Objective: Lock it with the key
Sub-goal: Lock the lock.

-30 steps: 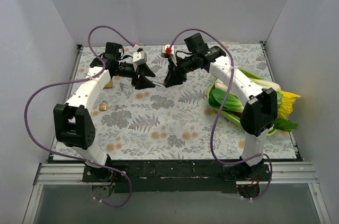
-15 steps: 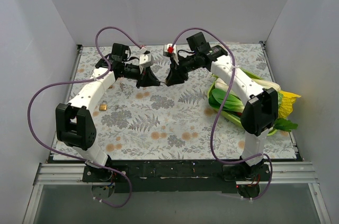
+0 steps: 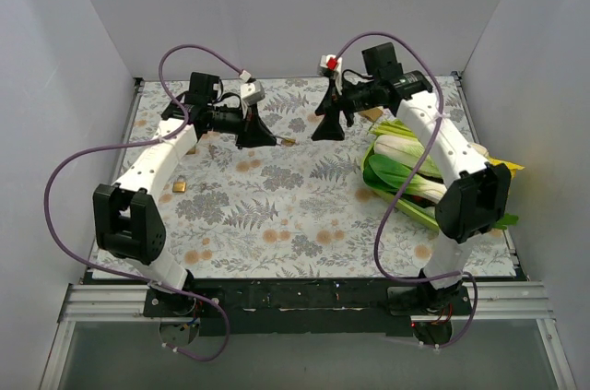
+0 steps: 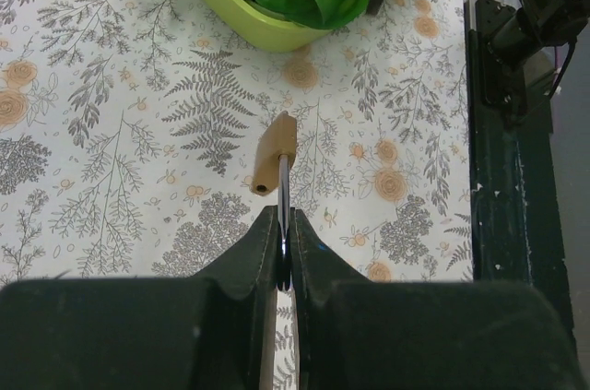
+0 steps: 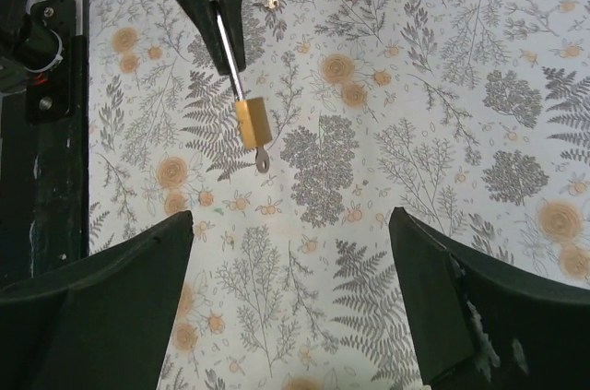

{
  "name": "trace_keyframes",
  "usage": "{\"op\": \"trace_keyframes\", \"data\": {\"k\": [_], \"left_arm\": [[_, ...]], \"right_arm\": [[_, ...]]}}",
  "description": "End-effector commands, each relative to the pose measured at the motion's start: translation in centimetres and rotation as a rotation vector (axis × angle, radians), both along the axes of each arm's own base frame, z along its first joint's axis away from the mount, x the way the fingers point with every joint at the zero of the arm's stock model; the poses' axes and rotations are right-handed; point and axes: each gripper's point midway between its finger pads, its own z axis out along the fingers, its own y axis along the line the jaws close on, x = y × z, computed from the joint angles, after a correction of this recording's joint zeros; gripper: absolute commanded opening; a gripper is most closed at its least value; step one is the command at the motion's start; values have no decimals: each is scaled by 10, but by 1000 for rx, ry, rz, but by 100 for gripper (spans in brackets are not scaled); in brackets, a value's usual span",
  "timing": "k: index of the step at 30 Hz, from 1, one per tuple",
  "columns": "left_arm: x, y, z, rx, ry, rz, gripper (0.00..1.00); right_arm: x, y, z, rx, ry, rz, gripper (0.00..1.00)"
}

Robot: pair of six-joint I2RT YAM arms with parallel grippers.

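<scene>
The left gripper (image 4: 282, 231) has its jaws clenched on the shackle of the padlock (image 4: 275, 156), held over the tabletop (image 3: 277, 215) in the upper middle of the top view. The right gripper (image 5: 290, 219) has just released, jaws wide, and backed off toward the upper right. The key (image 5: 263, 160) is left in the padlock, so the turn is probably done.
</scene>
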Motion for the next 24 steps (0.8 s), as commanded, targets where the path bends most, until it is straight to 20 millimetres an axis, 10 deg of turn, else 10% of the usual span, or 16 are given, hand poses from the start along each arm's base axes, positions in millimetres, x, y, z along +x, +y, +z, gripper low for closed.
{"op": "trace_keyframes", "data": {"k": [1,12,24], "left_arm": [[-17,-1,55,-91,-56,4,0],[-45,5,55,-114,-90,-3,0],[-53,4,80,-165,-42,37,0]], "right_arm": [[-28,-9,49,77,-146,30,95],[-29,-9,64,79,-125,19,98],[-82,-1,53,97,-289,135,98]]}}
